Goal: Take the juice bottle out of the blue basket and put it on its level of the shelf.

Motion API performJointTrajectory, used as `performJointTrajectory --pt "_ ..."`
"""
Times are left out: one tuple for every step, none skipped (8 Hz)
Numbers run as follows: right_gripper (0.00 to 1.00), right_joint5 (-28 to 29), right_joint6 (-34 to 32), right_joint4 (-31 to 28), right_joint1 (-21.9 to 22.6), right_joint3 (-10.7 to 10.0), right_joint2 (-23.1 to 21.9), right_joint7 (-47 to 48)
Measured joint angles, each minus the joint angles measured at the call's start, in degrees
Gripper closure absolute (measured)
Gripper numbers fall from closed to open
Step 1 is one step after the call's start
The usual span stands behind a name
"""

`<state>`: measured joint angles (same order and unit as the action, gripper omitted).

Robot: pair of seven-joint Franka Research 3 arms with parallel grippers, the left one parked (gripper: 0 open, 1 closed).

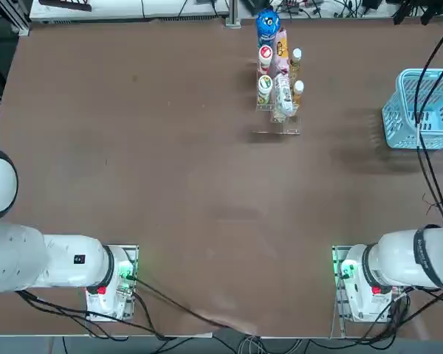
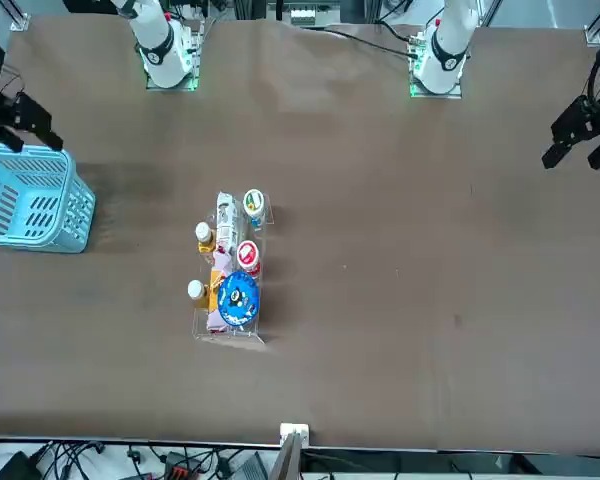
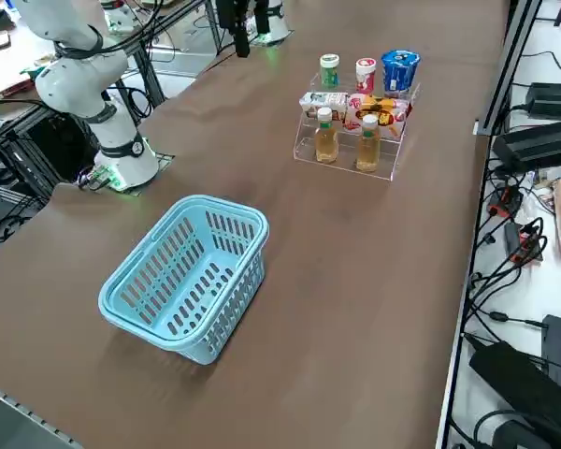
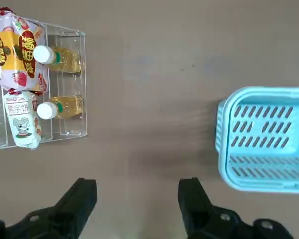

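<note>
**Right arm over the bench, basket and shelf both in its sight.**

**Hazards.** The black two-finger right claw (image 4: 137,199) is spread wide with nothing between its fingers (image 4: 84,199). It hangs well above the brown bench (image 4: 154,74).

Below and to one side of it is the light blue lattice-sided plastic basket (image 3: 215,299), lower left of centre in the right side view. No bottle shows inside it, so if you send the claw down there, expect it to close on air or catch the lattice wall and drag the light basket across the bench.

Farther off is the small clear tiered shelf (image 3: 346,166), upper centre of the right side view. Its lowest step carries two slim clear juice bottles of amber liquid with white caps (image 3: 326,136) (image 3: 368,142). Both stand upright, side by side but apart. They are near-alike, and you cannot tell which one the task means.

Judged from this, the placing looks complete. A further approach risks knocking either bottle over, or nudging the printed snack packs (image 3: 355,105) on the step above. The thin shelf would probably slide if bumped.

**Pose.** The arm is raised with the wrist pointing straight down. In the front view the claw appears at the left edge, just above the basket's far rim, well apart from the shelf. It touches nothing.
</note>
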<state>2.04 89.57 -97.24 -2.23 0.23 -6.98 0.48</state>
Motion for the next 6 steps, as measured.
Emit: performJointTrajectory --pt "0.0 -0.04 0.0 -1.55 0.01 0.24 -1.62 0.56" --pt "0.0 -0.07 0.0 -2.61 0.02 0.46 -2.94 0.71" --pt "0.0 -0.67 0.0 -3.03 0.03 0.63 -3.71 0.71" --pt "0.0 -1.98 0.03 -3.09 0.04 0.77 -3.94 0.67" --pt "0.0 -2.94 0.15 -3.1 0.04 0.8 -3.9 0.41" --pt "0.0 -3.12 0.46 -3.1 0.03 0.77 -3.81 0.3"
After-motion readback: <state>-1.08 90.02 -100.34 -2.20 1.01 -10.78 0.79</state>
